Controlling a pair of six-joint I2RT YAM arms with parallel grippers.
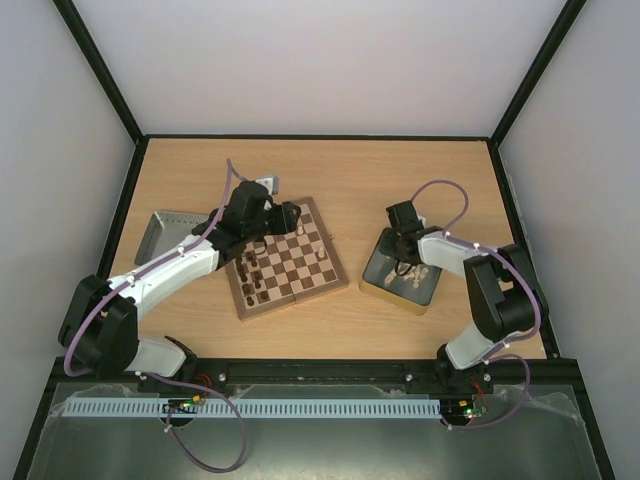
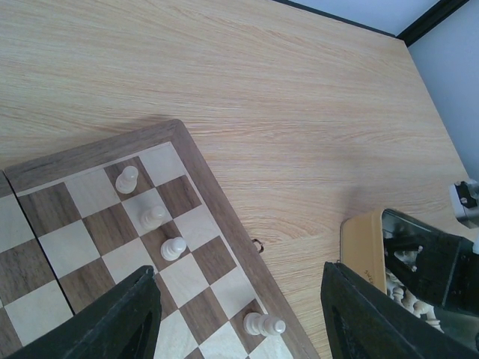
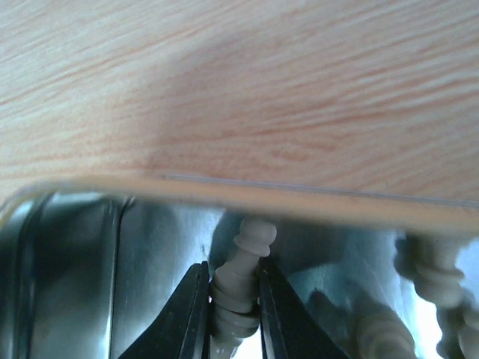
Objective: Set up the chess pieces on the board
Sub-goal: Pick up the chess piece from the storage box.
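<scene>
A pale chess piece [image 3: 252, 238] lies tilted in the metal tin [image 3: 75, 277], pinched between the fingers of the right gripper [image 3: 232, 265], whose arm bends down into the tin right of the board [image 1: 305, 262], while the left gripper [image 2: 239, 273] hangs spread wide and holding nothing above the board's far side.

The desk [image 1: 420, 170] is carrying the board [image 1: 300, 262]; a tin [image 1: 160, 235] is lying left of it, a second tin [image 1: 405, 300] lying right of it.
</scene>
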